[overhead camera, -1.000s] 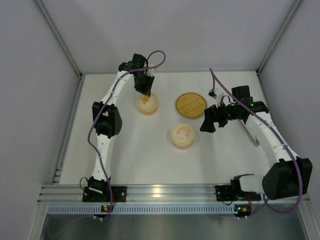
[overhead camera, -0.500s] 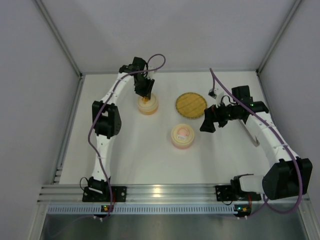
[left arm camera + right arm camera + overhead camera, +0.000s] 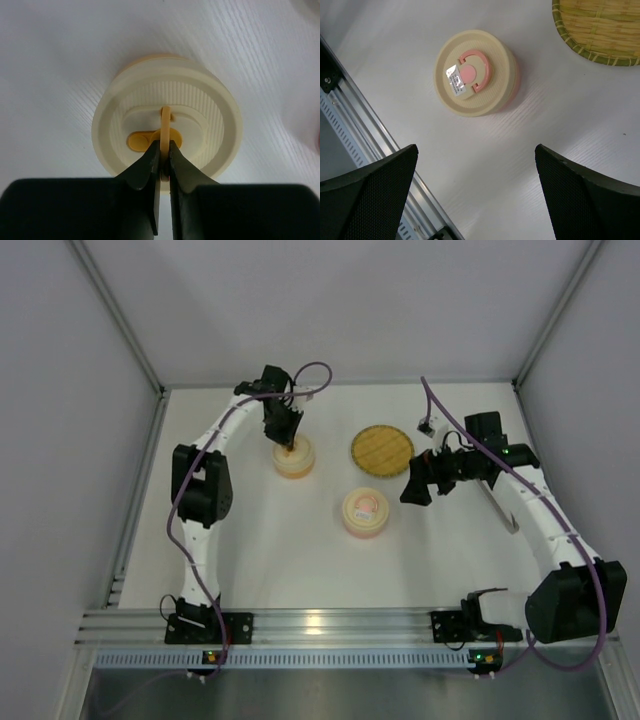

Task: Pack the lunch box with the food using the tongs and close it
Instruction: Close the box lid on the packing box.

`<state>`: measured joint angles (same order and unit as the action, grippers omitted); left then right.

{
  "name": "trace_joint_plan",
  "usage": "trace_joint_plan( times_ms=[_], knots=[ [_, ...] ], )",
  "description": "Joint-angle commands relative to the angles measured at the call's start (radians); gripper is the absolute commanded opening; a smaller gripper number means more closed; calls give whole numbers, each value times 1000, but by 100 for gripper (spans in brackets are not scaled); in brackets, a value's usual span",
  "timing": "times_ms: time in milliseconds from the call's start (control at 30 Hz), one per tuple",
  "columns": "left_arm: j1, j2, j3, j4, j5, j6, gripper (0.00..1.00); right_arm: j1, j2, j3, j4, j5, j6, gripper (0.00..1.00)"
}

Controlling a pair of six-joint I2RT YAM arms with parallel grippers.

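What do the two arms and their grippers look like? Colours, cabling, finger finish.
Both the left arm and right arm have white links with bulky black joint housings, and a purple cable loops along each. The left gripper has smooth black fingers tapering to narrow tips; the right gripper has broad black fingers with a fine dotted texture.

Woven plate (image 3: pixel 381 448) as reference — far container (image 3: pixel 294 455) at 9 o'clock, near container (image 3: pixel 365 512) at 6 o'clock, tongs (image 3: pixel 500 508) at 4 o'clock.

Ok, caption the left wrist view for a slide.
Left hand pinching the upright orange ring tab on a cream container lid.
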<state>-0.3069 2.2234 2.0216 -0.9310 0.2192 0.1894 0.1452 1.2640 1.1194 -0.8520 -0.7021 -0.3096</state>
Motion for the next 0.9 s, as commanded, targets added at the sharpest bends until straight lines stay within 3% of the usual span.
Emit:
trace_joint_plan(
  times_ms=[0,433,867],
  knots=[
    [-18,-71,-102,-61,-15,59,13,-18,-37,10,45,-25,3,99],
    [-113,-384,-569,-92,11,153,9,-19,-51,13,45,-39,9,99],
    [-127,-496,-563,-111,-58,58,0,-19,-71,8,50,-46,29,99]
  ],
)
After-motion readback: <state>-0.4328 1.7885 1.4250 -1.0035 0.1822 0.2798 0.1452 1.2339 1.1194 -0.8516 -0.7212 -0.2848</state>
